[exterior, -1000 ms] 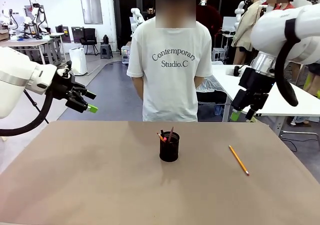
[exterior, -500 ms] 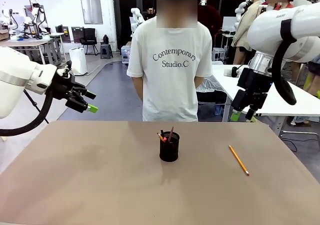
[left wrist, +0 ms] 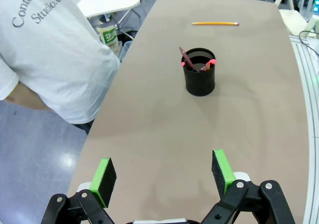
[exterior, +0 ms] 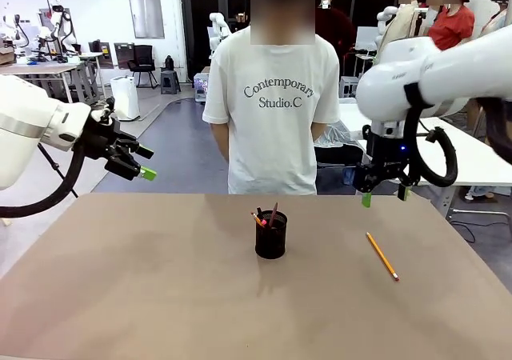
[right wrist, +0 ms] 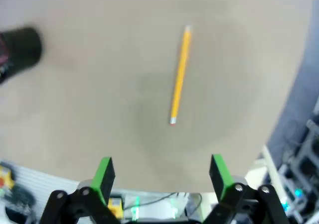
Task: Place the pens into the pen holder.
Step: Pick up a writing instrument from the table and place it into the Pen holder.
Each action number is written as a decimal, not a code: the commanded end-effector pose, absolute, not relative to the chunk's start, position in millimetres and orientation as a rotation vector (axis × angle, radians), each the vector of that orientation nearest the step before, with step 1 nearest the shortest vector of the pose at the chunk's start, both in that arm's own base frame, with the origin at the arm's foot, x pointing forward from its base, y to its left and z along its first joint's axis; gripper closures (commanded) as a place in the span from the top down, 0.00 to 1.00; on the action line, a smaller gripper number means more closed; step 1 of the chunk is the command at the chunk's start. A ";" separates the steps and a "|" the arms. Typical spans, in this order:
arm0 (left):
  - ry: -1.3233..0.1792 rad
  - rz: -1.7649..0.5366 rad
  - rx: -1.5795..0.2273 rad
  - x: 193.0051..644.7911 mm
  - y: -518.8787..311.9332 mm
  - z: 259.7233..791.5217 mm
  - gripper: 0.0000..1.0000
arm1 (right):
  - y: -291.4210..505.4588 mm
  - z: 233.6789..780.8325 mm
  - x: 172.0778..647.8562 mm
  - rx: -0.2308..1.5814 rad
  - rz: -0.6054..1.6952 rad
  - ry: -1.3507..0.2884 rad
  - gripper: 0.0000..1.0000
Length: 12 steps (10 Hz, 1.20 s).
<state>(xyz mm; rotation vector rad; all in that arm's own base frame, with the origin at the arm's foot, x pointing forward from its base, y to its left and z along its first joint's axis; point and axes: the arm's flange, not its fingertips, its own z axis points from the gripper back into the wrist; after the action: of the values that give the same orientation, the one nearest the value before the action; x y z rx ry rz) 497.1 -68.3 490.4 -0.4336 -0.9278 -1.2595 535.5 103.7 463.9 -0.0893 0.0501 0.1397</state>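
A black mesh pen holder [exterior: 270, 235] stands at the table's middle with a reddish-brown pen [exterior: 274, 214] and a black pen with a red end [exterior: 258, 218] sticking out of it; it also appears in the left wrist view [left wrist: 199, 71] and, blurred, at the left edge of the right wrist view [right wrist: 19, 49]. A yellow-orange pencil-like pen [exterior: 382, 255] [right wrist: 179, 75] [left wrist: 215, 23] lies flat on the table to the right. My right gripper [exterior: 382, 195] [right wrist: 160, 176] hangs open above the table's far right edge, beyond the pencil. My left gripper [exterior: 144, 162] [left wrist: 163, 173] is open, high off the far left.
A person in a white T-shirt [exterior: 274, 96] stands at the far side, arms behind the back. The brown table [exterior: 160, 296] is bare apart from these things. White tables [exterior: 472, 160] stand behind on the right.
My right arm has turned its gripper and brought it a little lower over the table's far edge. The left arm, holder and pens have stayed still.
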 end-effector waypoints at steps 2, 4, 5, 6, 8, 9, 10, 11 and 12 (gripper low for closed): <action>-0.925 -1.263 -0.446 496.6 -65.2 492.4 1.00 | 115.0 453.5 557.1 -0.147 0.042 0.109 1.00; -0.925 -1.263 -0.446 496.6 -65.2 492.4 1.00 | 105.5 441.7 564.3 -0.046 0.055 0.064 1.00; -0.925 -1.263 -0.446 496.6 -65.2 492.4 1.00 | 98.9 442.5 562.2 -0.015 0.146 0.056 1.00; -0.925 -1.263 -0.446 496.6 -65.2 492.4 1.00 | 109.1 438.2 557.2 -0.120 0.040 0.092 1.00; -0.925 -1.263 -0.446 496.6 -65.2 492.4 1.00 | 109.1 438.2 557.2 -0.120 0.040 0.092 1.00; -0.925 -1.263 -0.446 496.6 -65.2 492.4 1.00 | 109.1 438.2 557.2 -0.120 0.040 0.092 1.00; -0.925 -1.263 -0.446 496.6 -65.2 492.4 1.00 | 107.6 436.8 559.2 -0.094 0.062 0.091 1.00; -0.925 -1.263 -0.446 496.6 -65.2 492.4 1.00 | 107.8 425.5 562.0 -0.137 0.039 0.019 1.00; -0.925 -1.263 -0.446 496.6 -65.2 492.4 1.00 | 107.4 415.1 560.0 -0.152 0.001 -0.047 1.00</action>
<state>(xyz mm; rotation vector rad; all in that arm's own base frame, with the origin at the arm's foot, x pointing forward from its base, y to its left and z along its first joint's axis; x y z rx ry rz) 497.1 -68.3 490.4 -0.4336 -0.9278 -1.2594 563.8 107.4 430.6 -0.1100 0.0351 0.0534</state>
